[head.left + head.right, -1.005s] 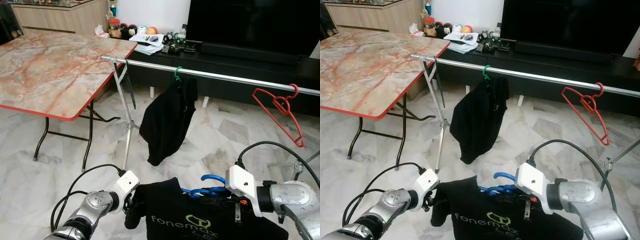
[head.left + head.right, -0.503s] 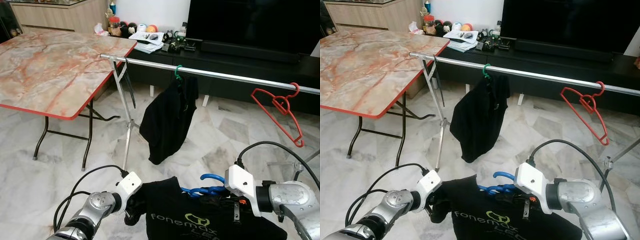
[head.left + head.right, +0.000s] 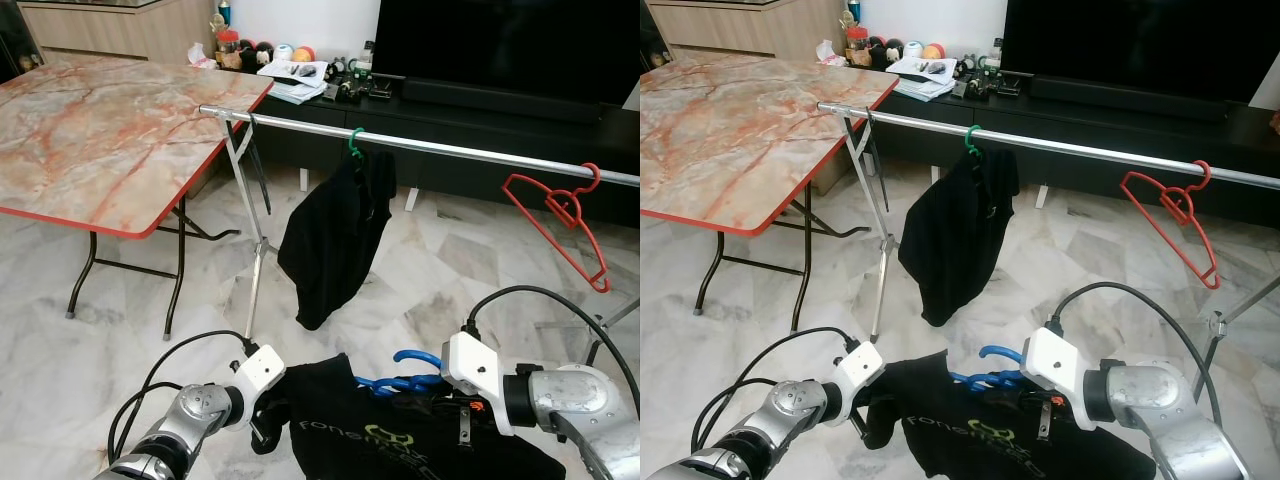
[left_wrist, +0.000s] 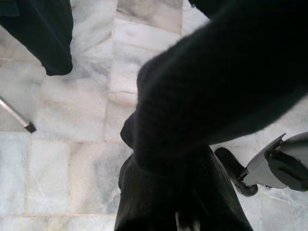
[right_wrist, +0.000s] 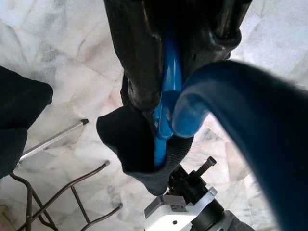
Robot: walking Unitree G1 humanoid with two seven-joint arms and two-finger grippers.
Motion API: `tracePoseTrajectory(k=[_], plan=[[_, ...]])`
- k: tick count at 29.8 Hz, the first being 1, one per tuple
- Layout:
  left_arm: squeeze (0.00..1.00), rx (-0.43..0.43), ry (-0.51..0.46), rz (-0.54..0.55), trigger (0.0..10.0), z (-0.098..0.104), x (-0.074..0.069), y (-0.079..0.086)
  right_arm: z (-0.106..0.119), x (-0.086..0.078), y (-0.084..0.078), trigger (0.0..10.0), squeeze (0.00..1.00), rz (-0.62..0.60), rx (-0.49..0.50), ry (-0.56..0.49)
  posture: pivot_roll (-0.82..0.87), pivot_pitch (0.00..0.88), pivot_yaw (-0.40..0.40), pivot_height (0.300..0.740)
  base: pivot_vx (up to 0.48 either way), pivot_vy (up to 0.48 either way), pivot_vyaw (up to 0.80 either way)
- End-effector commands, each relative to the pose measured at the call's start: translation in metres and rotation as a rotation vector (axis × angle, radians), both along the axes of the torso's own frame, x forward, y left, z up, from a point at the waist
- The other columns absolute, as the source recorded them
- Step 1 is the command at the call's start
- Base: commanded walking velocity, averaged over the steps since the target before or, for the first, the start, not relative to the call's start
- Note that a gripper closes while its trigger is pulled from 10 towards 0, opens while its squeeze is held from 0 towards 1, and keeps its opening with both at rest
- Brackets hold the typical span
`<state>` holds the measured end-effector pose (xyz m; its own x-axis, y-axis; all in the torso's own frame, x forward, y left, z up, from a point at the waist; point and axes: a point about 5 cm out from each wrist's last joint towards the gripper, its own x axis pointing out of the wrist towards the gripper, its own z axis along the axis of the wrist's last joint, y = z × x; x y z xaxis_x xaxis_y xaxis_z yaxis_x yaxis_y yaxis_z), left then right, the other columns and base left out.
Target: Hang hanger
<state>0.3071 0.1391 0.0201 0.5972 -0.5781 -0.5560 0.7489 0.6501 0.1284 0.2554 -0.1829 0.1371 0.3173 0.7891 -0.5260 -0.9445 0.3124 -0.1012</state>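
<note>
Left eye view takes in a marble-tiled floor (image 3: 120,350) with a folding table (image 3: 110,130) on the robot's left, topped in pink marble pattern with a red edge. Behind it a black TV unit (image 3: 480,125) runs along the wall. One long silver rail (image 3: 430,148) crosses the room between them. Two hangers sit on the rail: a green-hooked one carrying a black garment (image 3: 335,240), and an empty red hanger (image 3: 560,215) well apart toward the right.

Low in front of the robot hangs a black t-shirt (image 3: 400,435), its pale printed lettering folded but largely readable. It rides on one blue hanger (image 3: 400,380), whose hook curls up just beside the right wrist.

Two grippers are at work. The right gripper (image 5: 166,62) is clamped on the blue hanger's neck below the hook, black fingers (image 5: 134,53) pressed against the plastic on both sides. The left gripper (image 3: 875,415) meets the shirt's left sleeve; cloth covers its fingers, so I cannot tell how far apart they stand. The shirt and its hanger are well below the rail.
</note>
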Motion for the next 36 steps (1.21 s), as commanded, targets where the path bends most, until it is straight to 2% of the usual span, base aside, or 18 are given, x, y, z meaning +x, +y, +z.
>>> tracePoseTrajectory(k=[1, 14, 20, 24, 27, 31, 35, 36], plan=[[0.0, 0.01, -0.005, -0.01, 0.0, -0.002, -0.002, 0.0, 0.007, 0.002, 0.004, 10.0, 0.0, 0.022, 0.005, -0.03, -0.03, 0.086, -0.017, 0.74, 0.0, 0.0, 0.0], [0.0, 0.021, -0.028, 0.001, 0.0, 0.001, 0.0, 0.002, 0.004, 0.003, 0.004, 10.0, 0.0, 0.024, -0.013, -0.031, -0.03, 0.066, -0.015, 0.74, 0.0, 0.0, 0.0], [0.0, 0.028, -0.041, 0.019, 0.0, 0.001, 0.002, 0.005, 0.001, 0.004, -0.001, 10.0, 0.0, 0.002, -0.049, -0.033, -0.03, 0.06, -0.015, 0.74, 0.0, 0.0, 0.0], [0.0, 0.04, -0.061, 0.068, 0.0, 0.002, 0.003, 0.012, -0.007, 0.007, -0.015, 10.0, 0.0, -0.053, -0.131, -0.043, -0.03, 0.056, -0.015, 0.74, 0.0, 0.0, 0.0], [0.0, 0.042, -0.058, 0.099, 0.0, 0.002, 0.003, 0.017, -0.01, 0.008, -0.024, 10.0, 0.0, -0.102, -0.149, -0.046, -0.03, 0.057, -0.016, 0.74, 0.0, 0.0, 0.0], [0.0, 0.055, -0.052, 0.102, 0.0, -0.001, 0.001, 0.02, -0.008, 0.008, -0.029, 10.0, 0.0, -0.13, -0.13, -0.052, -0.03, 0.063, -0.017, 0.74, 0.0, 0.0, 0.0], [0.0, 0.104, -0.048, 0.149, 0.0, -0.003, 0.0, 0.032, 0.004, 0.012, -0.045, 10.0, 0.0, -0.209, -0.089, -0.087, -0.03, 0.072, -0.02, 0.74, 0.0, 0.0, 0.0], [0.0, 0.136, -0.042, 0.173, 0.0, -0.004, 0.0, 0.038, 0.01, 0.013, -0.054, 10.0, 0.0, -0.247, -0.064, -0.096, -0.03, 0.075, -0.021, 0.74, 0.0, 0.0, 0.0]])
